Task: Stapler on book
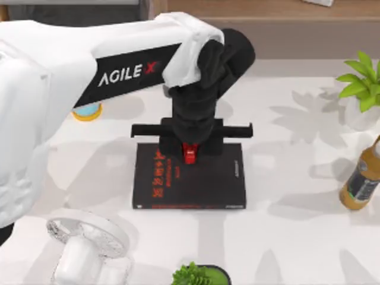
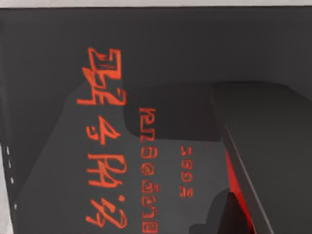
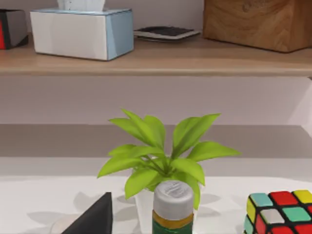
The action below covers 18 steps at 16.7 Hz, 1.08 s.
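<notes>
My left arm (image 1: 71, 77) fills the far left part of the top view, reaching from the left over the table's middle, and its gripper (image 1: 190, 153) hangs above the far edge of the book (image 1: 208, 184) with its fingers clamped on the stapler (image 1: 189, 152). In the left wrist view the black cover (image 2: 161, 58) sits close beneath, a red sliver of stapler (image 2: 234, 183) beside the finger. I'd lower straight down until the stapler rests flat, then part the fingers and lift vertically. My right arm is parked off to the right.
</notes>
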### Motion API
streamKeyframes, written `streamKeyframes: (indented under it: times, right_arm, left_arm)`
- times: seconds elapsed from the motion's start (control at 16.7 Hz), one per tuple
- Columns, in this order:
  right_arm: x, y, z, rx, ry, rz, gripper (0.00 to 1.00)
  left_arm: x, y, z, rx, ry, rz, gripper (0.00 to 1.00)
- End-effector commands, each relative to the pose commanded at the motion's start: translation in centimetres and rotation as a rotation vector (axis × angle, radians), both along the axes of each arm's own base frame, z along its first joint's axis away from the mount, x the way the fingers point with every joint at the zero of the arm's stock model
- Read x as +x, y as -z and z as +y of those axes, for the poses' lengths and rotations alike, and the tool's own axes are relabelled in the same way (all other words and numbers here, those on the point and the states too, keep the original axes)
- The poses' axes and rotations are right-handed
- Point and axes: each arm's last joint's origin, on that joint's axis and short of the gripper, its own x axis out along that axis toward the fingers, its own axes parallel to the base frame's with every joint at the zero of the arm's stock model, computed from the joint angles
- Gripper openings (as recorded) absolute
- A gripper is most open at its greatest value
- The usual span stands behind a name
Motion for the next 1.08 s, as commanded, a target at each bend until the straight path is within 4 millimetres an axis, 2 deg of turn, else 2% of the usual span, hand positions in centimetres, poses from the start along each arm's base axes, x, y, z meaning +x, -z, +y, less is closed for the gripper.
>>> streamKeyframes:
  times: [0.72, 1.08]
  right_arm:
    - [0.0, 0.0, 0.0, 0.0, 0.0, 0.0, 1.0]
    - [0.0, 0.0, 0.0, 0.0, 0.0, 0.0, 1.0]
  left_arm:
    - [0.0, 0.0, 0.0, 0.0, 0.0, 0.0, 0.98]
    - [0.0, 0.0, 0.0, 0.0, 0.0, 0.0, 1.0]
